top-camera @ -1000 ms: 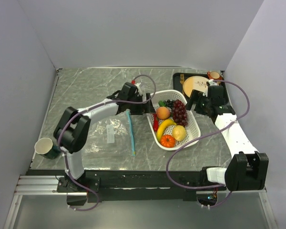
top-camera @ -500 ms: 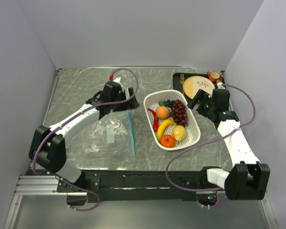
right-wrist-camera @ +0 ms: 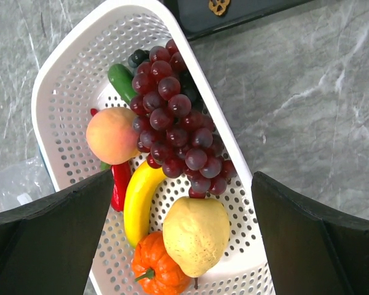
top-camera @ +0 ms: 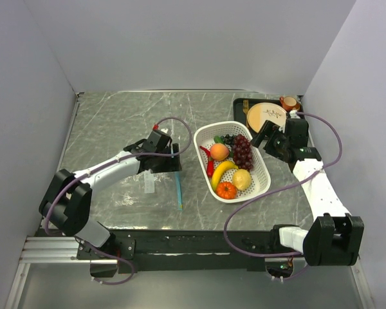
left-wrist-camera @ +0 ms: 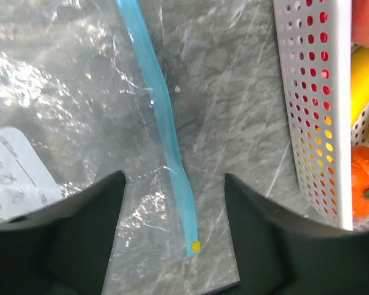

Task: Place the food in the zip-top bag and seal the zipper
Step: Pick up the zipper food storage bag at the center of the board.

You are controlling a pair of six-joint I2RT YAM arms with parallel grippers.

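The zip-top bag [top-camera: 145, 183] lies flat on the marble table, left of the basket. Its teal zipper [left-wrist-camera: 163, 123] runs along the bag's right edge and ends in a small yellow tab. My left gripper [left-wrist-camera: 174, 184] hovers open over the zipper's back end, one finger on each side of the strip and neither touching it. The food sits in the basket: purple grapes [right-wrist-camera: 172, 123], peach [right-wrist-camera: 112, 135], banana [right-wrist-camera: 138, 206], lemon [right-wrist-camera: 195, 233], orange tomato [right-wrist-camera: 158, 270], red chili [right-wrist-camera: 120, 184], green piece [right-wrist-camera: 121, 82]. My right gripper [right-wrist-camera: 179, 184] hangs open above the basket's right side, holding nothing.
The white perforated basket [top-camera: 264, 175] stands mid-table, right of the bag. A black tray [top-camera: 241, 103] with a beige plate [top-camera: 265, 116] and a small orange cup [top-camera: 288, 102] sits at the back right. Grey walls close the table on three sides.
The left arm has swung away from the basket's left rim and come down over the bag's zipper end, jaws slightly narrower. The right gripper has stayed to the right of the basket.
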